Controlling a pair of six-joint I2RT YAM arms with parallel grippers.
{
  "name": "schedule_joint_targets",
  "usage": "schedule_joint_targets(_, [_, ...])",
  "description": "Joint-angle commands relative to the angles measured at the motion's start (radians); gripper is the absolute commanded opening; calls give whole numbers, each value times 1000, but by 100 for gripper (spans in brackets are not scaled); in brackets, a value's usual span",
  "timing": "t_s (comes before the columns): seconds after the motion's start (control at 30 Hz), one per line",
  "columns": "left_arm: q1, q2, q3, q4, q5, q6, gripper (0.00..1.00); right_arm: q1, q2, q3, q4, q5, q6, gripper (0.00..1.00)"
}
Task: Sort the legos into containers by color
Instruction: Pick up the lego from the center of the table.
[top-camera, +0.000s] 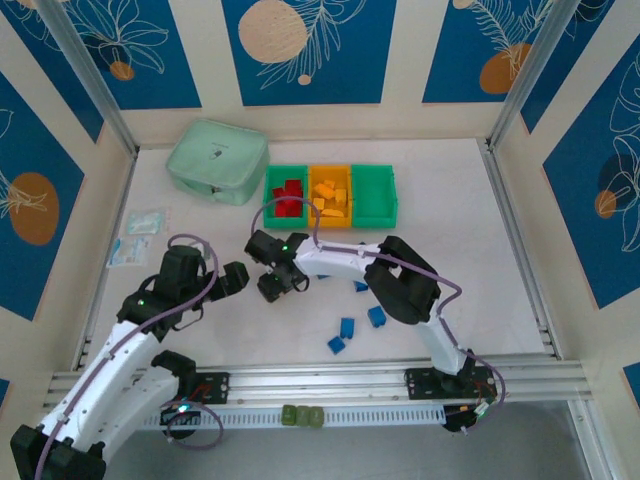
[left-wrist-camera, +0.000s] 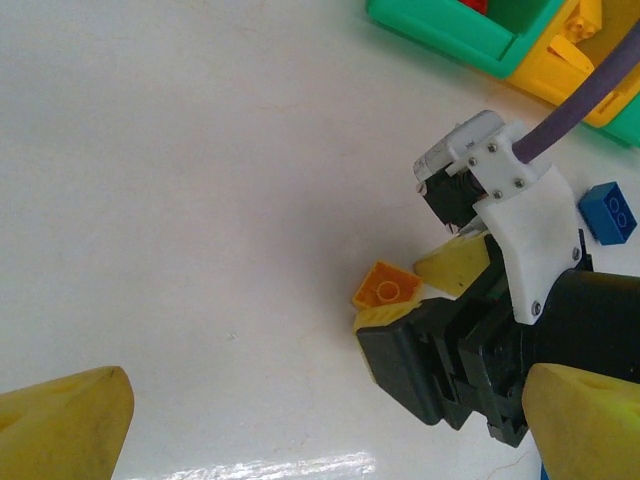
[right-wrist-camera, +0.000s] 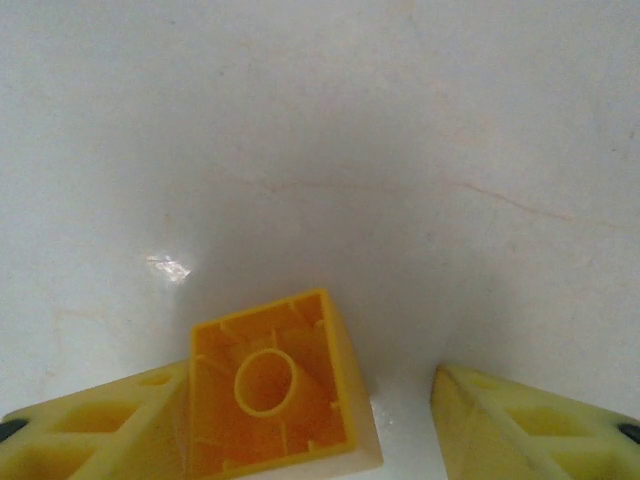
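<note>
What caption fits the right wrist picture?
Right end effector straddling an orange lego, hollow side showing, on the white table.

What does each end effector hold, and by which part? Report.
Nothing held: right end effector brackets the orange brick, one finger against its side; left end effector open, empty.

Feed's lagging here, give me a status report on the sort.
Left jaws open, empty. Right jaws open around small orange plastic brick on table, not gripped. Blue plastic bricks lie well aside.

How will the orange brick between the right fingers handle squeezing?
Likely rigid and light: the orange brick is hollow plastic. Skewed against one finger of the right gripper, it may twist or skid on the glossy table.
</note>
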Motion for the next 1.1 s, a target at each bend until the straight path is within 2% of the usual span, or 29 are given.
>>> schedule_joint_targets(0.0, [9, -1, 2, 2, -16, -13, 99, -7, 29, 39, -15, 20, -14, 59])
schedule_joint_targets(0.4, [10, -3, 2, 26, -1, -17, 99, -12, -25, 22, -9, -14, 2, 38])
schedule_joint_targets(0.63, [9, 9, 30, 27, 9, 1, 99, -49, -119, 4, -21, -37, 22, 31])
schedule_joint_targets(0.9, [10, 58, 81, 80, 54, 24, 99, -186, -201, 42, -64, -12, 27, 31])
schedule_joint_targets(1.07, [5, 147, 108, 158, 143, 33, 99, -302, -180, 115, -90, 15, 10, 31])
